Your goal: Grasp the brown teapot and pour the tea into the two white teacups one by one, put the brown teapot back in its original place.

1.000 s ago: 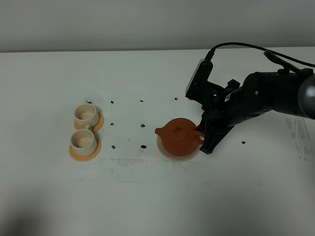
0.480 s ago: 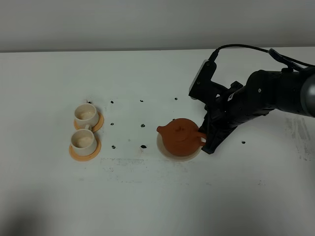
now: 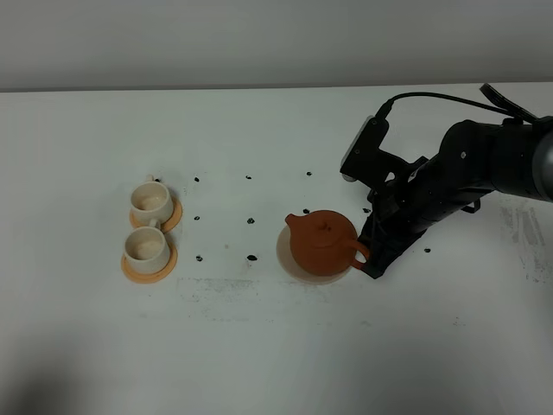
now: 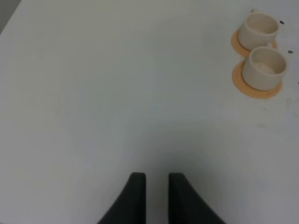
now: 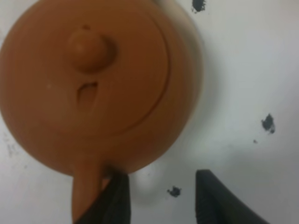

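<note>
The brown teapot [image 3: 321, 242] sits upright on the pale beige coaster [image 3: 283, 253], toward its right side, with its spout pointing left. My right gripper [image 3: 370, 259] is low at the teapot's handle [image 3: 360, 252]. In the right wrist view the right gripper [image 5: 161, 200] is open. One finger [image 5: 117, 198] is right against the handle [image 5: 85, 196] and the table shows between the jaws. The teapot [image 5: 93, 79] fills the upper left of that view. The two white teacups [image 3: 150, 201] [image 3: 145, 247] stand on orange saucers at the left. My left gripper [image 4: 156, 186] is shut and empty, far from the cups [image 4: 260, 29] [image 4: 266, 67].
Small black marks [image 3: 251, 257] dot the white table between the cups and the teapot. The right arm's black body [image 3: 467, 173] and cable reach in from the right. The table's back edge meets a grey wall [image 3: 259, 43].
The right arm has drawn back to the right, and the teapot has shifted a little to the right on its coaster. The cups have not moved.
</note>
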Motion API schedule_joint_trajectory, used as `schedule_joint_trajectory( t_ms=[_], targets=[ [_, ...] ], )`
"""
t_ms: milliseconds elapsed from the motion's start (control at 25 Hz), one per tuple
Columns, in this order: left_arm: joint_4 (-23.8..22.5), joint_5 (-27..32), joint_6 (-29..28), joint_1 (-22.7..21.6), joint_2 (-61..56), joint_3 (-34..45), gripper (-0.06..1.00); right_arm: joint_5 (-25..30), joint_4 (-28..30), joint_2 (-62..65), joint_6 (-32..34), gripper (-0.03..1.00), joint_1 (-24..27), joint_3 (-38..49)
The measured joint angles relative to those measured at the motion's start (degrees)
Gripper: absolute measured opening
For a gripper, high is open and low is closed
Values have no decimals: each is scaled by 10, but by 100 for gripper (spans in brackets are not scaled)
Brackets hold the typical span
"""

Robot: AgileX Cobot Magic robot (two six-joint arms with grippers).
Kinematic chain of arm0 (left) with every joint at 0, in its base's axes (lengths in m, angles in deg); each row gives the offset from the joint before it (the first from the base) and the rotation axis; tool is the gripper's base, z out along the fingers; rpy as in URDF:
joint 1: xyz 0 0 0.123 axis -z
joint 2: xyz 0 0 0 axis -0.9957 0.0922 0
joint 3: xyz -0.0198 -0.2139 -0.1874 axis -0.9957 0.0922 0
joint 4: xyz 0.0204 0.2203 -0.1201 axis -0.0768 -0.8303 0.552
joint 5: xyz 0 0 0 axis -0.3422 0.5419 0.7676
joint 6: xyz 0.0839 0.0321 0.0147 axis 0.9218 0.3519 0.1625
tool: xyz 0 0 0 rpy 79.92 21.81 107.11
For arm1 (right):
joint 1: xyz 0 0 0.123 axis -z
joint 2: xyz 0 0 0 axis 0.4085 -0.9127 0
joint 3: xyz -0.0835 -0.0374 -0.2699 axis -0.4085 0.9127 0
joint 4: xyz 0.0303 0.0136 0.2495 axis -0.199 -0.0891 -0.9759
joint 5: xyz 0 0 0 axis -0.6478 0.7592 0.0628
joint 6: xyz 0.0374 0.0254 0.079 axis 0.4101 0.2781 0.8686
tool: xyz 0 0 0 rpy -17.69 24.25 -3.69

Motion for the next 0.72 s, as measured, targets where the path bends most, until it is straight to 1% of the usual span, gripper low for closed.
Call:
schedule_joint_trajectory(
  t_ms=[400,720],
  targets=[
    [0,0,-1,0,0,0,11,20,-33,0,-4,33,1,0],
    [0,0,-1,0,0,0,11,25,-95,0,-42,33,1,0]
  ],
)
